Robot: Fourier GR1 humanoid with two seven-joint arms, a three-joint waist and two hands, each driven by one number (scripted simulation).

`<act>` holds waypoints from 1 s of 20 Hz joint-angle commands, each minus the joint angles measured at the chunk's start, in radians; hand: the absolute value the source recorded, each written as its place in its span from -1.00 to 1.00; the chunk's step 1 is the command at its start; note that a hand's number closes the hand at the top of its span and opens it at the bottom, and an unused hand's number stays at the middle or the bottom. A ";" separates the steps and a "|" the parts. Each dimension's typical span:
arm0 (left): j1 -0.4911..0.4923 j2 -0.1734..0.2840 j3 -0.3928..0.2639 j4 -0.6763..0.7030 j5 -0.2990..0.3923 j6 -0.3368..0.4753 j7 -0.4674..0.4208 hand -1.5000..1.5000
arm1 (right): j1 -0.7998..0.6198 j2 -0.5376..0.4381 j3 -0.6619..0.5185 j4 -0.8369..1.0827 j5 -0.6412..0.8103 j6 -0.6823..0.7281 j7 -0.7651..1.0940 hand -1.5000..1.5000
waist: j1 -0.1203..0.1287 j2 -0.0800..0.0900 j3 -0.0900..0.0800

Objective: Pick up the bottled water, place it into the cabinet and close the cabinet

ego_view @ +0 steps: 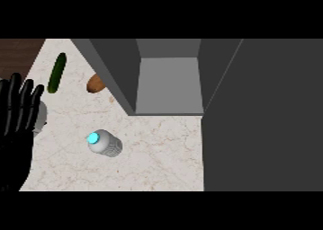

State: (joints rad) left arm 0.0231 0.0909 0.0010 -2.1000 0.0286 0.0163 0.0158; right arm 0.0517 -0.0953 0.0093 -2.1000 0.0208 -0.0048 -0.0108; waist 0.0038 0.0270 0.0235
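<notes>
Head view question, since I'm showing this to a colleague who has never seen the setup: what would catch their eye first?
Likely the bottled water, standing alone mid-counter with its bright blue cap. Next, the big grey cabinet filling the right and top, its door open. Then the black left hand, open with fingers up at the left edge, with a green cucumber and a brown potato lying beyond it.
</notes>
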 commanded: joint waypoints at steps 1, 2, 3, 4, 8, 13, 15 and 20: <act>0.036 0.051 -0.021 -0.014 0.095 -0.132 -0.028 -1.00 | -0.009 -0.002 0.001 0.001 -0.007 0.007 0.015 -1.00 | 0.000 -0.028 -0.024; -0.011 0.063 -0.073 -0.015 0.137 -0.192 -0.022 -1.00 | 0.015 0.007 0.019 0.026 0.018 0.011 -0.050 -1.00 | -0.008 -0.027 -0.024; -0.017 0.071 -0.123 0.004 0.178 -0.264 -0.060 -1.00 | 0.008 -0.006 0.017 -0.023 0.006 0.015 -0.011 -1.00 | -0.024 -0.028 -0.026; -0.021 0.085 -0.180 -0.033 0.222 -0.331 -0.048 -1.00 | 0.010 -0.011 0.024 -0.032 -0.009 0.034 -0.019 -1.00 | -0.031 -0.032 -0.025; 0.125 0.110 -0.305 0.100 0.405 -0.435 0.130 -1.00 | 0.082 0.091 0.105 0.003 -0.184 0.055 0.099 -1.00 | -0.043 -0.008 -0.023; 0.165 0.271 -0.187 0.106 0.691 -0.573 0.216 -1.00 | 0.221 0.090 0.143 -0.113 -0.266 0.067 0.171 -1.00 | -0.026 -0.027 -0.024; 0.178 0.349 -0.128 0.087 0.793 -0.622 0.248 -1.00 | 0.213 0.045 0.086 -0.167 -0.318 0.072 0.238 -1.00 | -0.012 -0.028 -0.024; 0.228 0.439 -0.015 0.144 0.931 -0.757 0.242 -1.00 | 0.346 0.066 0.120 -0.193 -0.323 0.113 0.155 -1.00 | -0.005 -0.029 -0.024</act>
State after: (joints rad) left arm 0.2069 0.4561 -0.0890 -1.9849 0.8501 -0.6399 0.2453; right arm 0.3366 -0.0298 0.1227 -2.2587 -0.2772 0.0922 0.1427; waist -0.0100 -0.0006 0.0000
